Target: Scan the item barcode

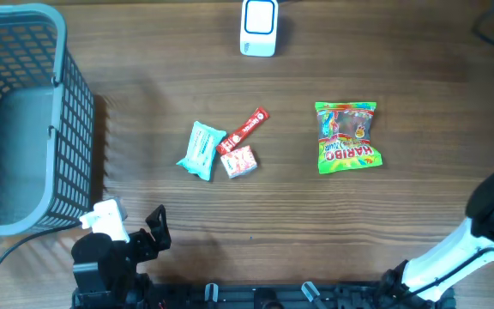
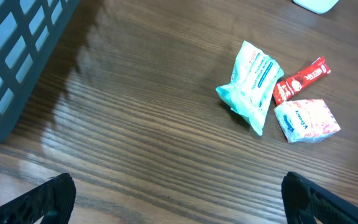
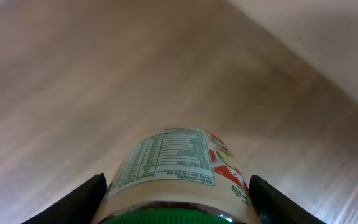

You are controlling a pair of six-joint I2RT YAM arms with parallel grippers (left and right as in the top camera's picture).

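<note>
In the right wrist view a bottle [image 3: 173, 155] with a green cap and a nutrition label fills the space between the two black fingers. My right gripper [image 3: 178, 193] is shut on it and holds it above the wooden table. No barcode shows on the side of the label facing the camera. The overhead view shows the right arm [image 1: 487, 215] at the lower right edge and part of its gripper at the upper right edge; the bottle is out of frame. A white scanner [image 1: 258, 26] stands at the table's far edge. My left gripper [image 2: 179, 199] is open over bare wood near the front left [image 1: 155, 230].
A grey-blue basket [image 1: 24, 120] fills the left side. Mid-table lie a teal packet [image 1: 202, 150], a red stick pack [image 1: 243, 130] and a small pink-white packet [image 1: 239, 161]. A green Haribo bag [image 1: 346, 137] lies to their right.
</note>
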